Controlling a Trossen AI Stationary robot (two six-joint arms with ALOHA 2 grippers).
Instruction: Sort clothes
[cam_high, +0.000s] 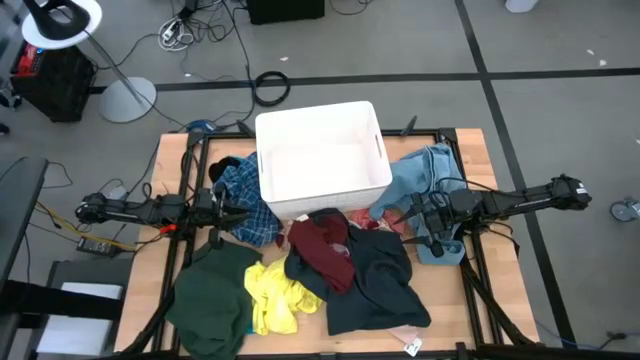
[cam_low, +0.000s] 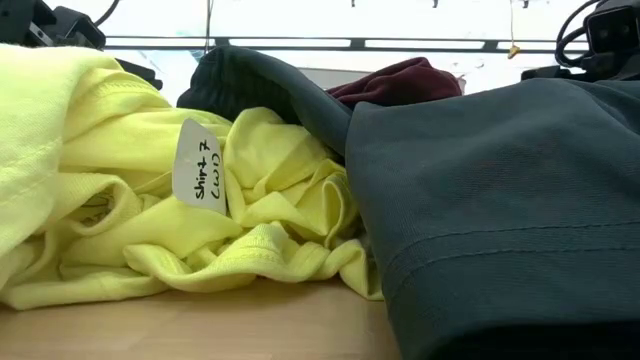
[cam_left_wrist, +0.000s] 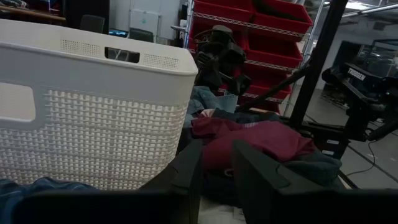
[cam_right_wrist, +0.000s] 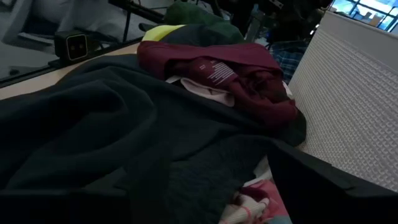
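Clothes (cam_high: 330, 270) heap across the table's lower centre, spilling around a white bin (cam_high: 320, 160) at upper middle. Left gripper (cam_high: 238, 218), fingers narrowly parted, seemingly empty, hovers by plaid at centre-left. Right gripper (cam_high: 400, 212) gapes wide at centre-right. Bare wood (cam_high: 490, 300) stays clear lower right.

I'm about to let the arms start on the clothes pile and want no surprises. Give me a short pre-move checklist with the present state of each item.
1. White bin empty inside, ready to receive: ok.
2. Left gripper free of fabric, over the blue plaid garment: ok, nothing between its fingers.
3. Right gripper open, empty: ok.
4. Maroon garment lying on top, reachable: ok.
5. Yellow shirt free of the dark navy garment: not ok, partly overlapped.
6. Pink garment fully exposed: not ok, mostly buried.
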